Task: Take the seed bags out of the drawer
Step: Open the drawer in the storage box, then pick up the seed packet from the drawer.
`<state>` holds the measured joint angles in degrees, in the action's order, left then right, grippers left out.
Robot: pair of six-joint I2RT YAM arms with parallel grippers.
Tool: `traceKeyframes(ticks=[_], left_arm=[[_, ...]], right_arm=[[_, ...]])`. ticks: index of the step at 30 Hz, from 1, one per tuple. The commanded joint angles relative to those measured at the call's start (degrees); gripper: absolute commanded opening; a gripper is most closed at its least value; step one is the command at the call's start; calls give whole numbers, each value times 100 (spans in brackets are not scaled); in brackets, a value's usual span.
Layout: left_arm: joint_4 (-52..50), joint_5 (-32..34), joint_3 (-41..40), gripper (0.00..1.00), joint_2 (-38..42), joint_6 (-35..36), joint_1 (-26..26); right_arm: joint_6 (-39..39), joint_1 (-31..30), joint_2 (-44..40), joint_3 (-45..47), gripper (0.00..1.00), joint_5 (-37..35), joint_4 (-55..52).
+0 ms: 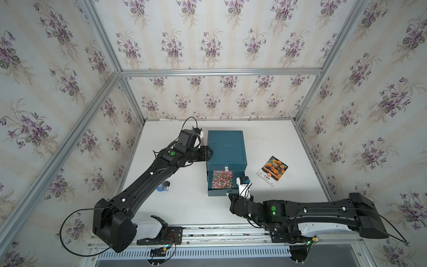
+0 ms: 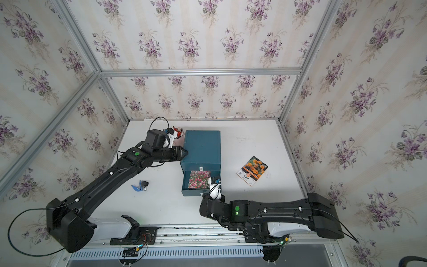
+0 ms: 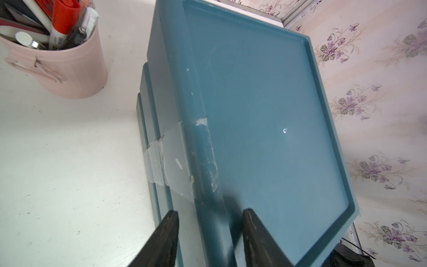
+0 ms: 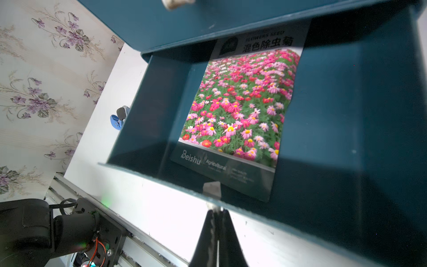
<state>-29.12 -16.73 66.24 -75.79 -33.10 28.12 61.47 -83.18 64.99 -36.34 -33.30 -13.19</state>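
Observation:
A teal drawer box [image 1: 225, 145] [image 3: 265, 104] stands mid-table with its lower drawer [image 1: 219, 193] [image 2: 191, 193] pulled out. In the drawer lies a seed bag with a pink-red flower field [image 1: 223, 179] [image 2: 199, 179] [image 4: 242, 104]. A second seed bag with orange blooms [image 1: 272, 170] [image 2: 252, 170] rests on the table to the right of the box. My left gripper [image 1: 209, 153] [image 3: 211, 211] is partly open over the raised rim at the box's left edge. Down at the drawer's front wall, my right gripper [image 1: 231, 196] [image 4: 216, 209] is shut on the small white pull tab [image 4: 212, 188].
A pink cup of pens [image 3: 69, 69] [image 2: 178, 133] stands just behind the left wrist, beside the box. A small blue clip [image 1: 163, 186] [image 2: 139, 186] lies on the white table left of the drawer. Wallpapered walls and aluminium rails close in the table.

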Motion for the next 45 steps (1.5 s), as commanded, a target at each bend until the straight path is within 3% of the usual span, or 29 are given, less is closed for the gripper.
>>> traceKeyframes(ticks=[1,13,20,21,25,26,31,35,40,45], left_arm=[[-715,434,-96,47,-59,-63,-8],[-704,632,-187,46,-85,-258,-19],[-665,592,-208,46,-87,-293,-12],[-660,584,-210,47,-74,-301,-19],[-667,575,-194,50,-31,-295,-19],[-678,581,-176,51,-17,-293,-22],[-802,709,-55,53,-9,-190,-19],[-876,703,80,54,-15,-123,-17],[-809,661,145,59,-22,-132,-19],[-909,655,359,62,-194,-82,-18]], right_arm=[[-92,10,-2,-30,0,-115,-385],[959,-1078,-123,128,0,-577,-1081],[966,-1138,124,126,1,-498,-953],[963,-1134,160,106,10,-498,-968],[937,-1133,199,20,62,-500,-1161],[949,-1144,185,-4,69,-523,-1302],[1080,-1546,-24,-412,73,-1117,-2337],[1158,-1863,12,-966,84,-1441,-3340],[1708,-1948,107,-1683,85,-1676,-4566],[1649,-1860,-140,-2334,84,-1667,-4888]])
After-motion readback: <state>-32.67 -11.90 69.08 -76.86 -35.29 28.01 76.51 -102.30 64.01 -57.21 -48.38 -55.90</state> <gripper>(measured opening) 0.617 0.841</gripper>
